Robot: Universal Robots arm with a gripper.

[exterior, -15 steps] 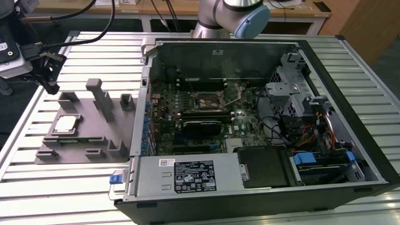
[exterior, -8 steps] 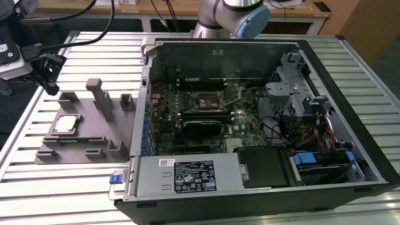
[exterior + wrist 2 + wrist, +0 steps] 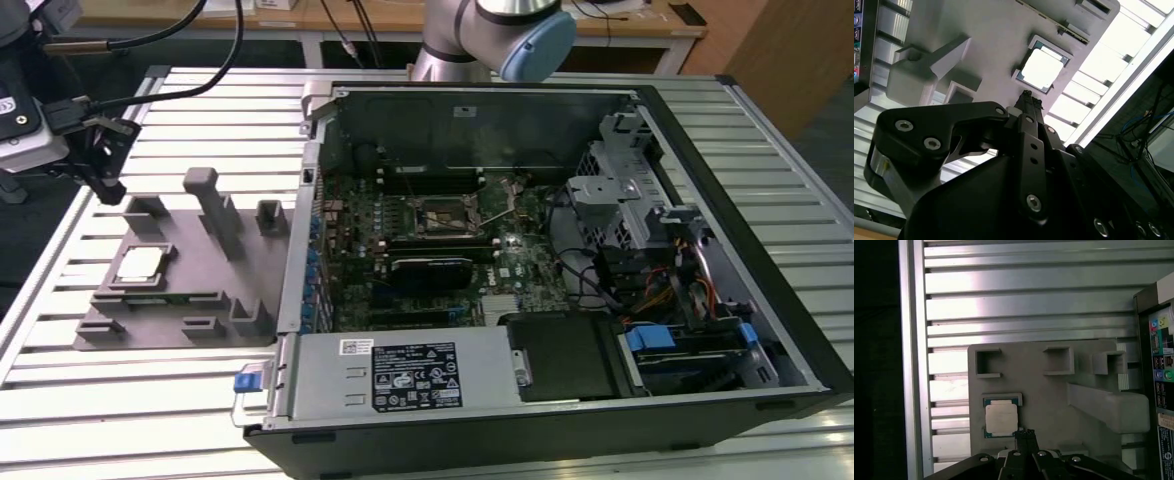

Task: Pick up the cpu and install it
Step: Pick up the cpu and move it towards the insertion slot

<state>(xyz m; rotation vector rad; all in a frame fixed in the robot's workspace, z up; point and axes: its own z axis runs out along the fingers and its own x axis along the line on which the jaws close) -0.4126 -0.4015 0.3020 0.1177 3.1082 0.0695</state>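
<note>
**Fingers shut and empty, poised off one corner of the cpu**

Slatted aluminium table (image 3: 200,100) lies under everything, and I hang over the end of it that is on the exterior view's left. Nearest to me are my own parts: the gripper (image 3: 1027,96) has its two black fingers drawn together to a single tip, with no gap that I can see between them and nothing held. I am clear of every surface, raised above the work.

Just past that tip lies the cpu (image 3: 1001,418), flat, pale metal plate upward, seated in a shallow square recess of the grey fixture (image 3: 1044,400). In both wrist views my tip lines up off one corner of the chip rather than over its middle, so the chip lies ahead of me and slightly to one side. In the exterior view it shows below my tip and a little toward the exterior view's right. Being square, it has no long axis; its edges run parallel with the recess walls and the fixture's edges. I judge that this small sideways offset, plus the height between us, is the relation that matters here.

Beyond the chip the fixture carries empty pockets and upright blocks. Farther off stands the open computer case (image 3: 747,230), its motherboard exposed, with the black socket frame (image 3: 447,217) well apart from me.
</note>
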